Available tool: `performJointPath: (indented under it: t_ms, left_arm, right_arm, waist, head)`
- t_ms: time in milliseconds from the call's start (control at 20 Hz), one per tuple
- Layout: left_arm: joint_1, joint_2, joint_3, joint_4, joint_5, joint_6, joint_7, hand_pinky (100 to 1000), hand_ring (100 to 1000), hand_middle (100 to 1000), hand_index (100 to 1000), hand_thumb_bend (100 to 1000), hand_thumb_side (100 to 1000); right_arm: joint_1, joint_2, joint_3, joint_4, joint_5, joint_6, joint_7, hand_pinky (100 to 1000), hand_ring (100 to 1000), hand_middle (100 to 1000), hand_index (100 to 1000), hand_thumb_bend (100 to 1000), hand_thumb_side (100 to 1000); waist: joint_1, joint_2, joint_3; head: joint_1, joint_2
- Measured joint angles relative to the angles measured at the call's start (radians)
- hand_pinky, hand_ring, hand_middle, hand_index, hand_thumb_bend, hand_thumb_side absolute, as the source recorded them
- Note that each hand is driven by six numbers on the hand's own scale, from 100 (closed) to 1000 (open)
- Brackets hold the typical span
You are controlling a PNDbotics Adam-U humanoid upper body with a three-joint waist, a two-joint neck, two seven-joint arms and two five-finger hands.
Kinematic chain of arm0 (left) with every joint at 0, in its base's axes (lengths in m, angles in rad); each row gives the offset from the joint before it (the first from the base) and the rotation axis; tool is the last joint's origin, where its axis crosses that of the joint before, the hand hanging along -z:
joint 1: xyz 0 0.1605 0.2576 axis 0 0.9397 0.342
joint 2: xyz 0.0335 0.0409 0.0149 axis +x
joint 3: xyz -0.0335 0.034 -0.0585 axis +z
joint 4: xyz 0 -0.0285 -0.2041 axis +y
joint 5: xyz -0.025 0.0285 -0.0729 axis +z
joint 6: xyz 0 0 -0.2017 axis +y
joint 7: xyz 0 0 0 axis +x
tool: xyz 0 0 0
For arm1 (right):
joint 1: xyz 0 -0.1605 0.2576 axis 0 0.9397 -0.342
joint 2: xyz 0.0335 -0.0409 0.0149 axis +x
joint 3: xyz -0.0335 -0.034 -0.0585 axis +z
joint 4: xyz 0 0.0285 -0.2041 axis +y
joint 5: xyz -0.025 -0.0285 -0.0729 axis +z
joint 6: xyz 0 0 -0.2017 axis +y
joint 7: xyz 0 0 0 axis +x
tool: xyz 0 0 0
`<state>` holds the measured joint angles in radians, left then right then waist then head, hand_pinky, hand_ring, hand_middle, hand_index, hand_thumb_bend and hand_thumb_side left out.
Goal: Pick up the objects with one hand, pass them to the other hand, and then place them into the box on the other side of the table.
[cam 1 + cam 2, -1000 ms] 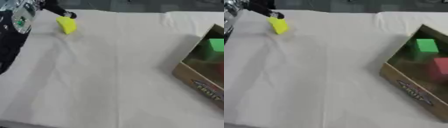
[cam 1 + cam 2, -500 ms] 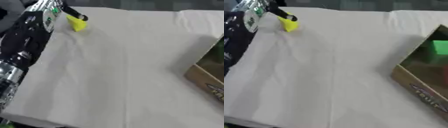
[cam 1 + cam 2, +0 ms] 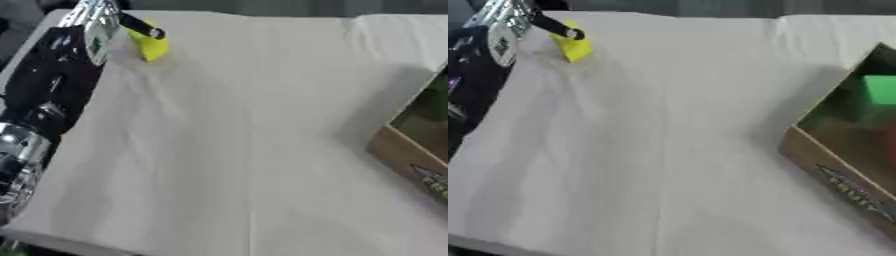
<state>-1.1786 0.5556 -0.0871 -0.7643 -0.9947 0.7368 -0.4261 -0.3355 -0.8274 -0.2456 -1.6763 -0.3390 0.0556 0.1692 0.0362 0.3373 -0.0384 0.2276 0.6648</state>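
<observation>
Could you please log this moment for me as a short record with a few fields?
surface: table under a white cloth
left hand: at the far left corner, a finger held above the yellow block
yellow block: on the cloth, not lifted
box: at the right edge, open, holding a green block
right hand: not in view
stage: pickup not yet done

The robot's left arm comes in along the left side of the view. It is big, mostly black, with a shiny silver joint low down near the bottom left corner. The arm reaches up toward the far left corner. At its end is the left robot hand (image 3: 98, 22), silver and black. One thin black finger (image 3: 140, 27) sticks out to the right, fairly straight. The other fingers are hard to make out. The right robot hand does not show.
</observation>
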Motion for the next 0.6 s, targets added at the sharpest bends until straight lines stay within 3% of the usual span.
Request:
performJointPath:
  t_ms: [400,600]
  left_arm:
    - [0.001,0.0,0.009,0.018,0.062,-0.006,0.021,839,835,770,845,691,554]
    - [0.001,0.0,0.009,0.021,0.078,-0.011,0.017,839,836,770,847,673,511]
  right_arm:
    - [-0.016,0.006,0.0,0.001,0.009,0.006,0.008,1000,763,771,812,100,775]
    - [-0.017,0.012,0.0,0.007,0.014,0.006,0.016,1000,764,772,813,100,778]
  waist:
    - [0.004,0.002,-0.004]
    - [0.004,0.003,-0.005]
  head:
    - [-0.001,-0.015]
    - [-0.001,-0.017]
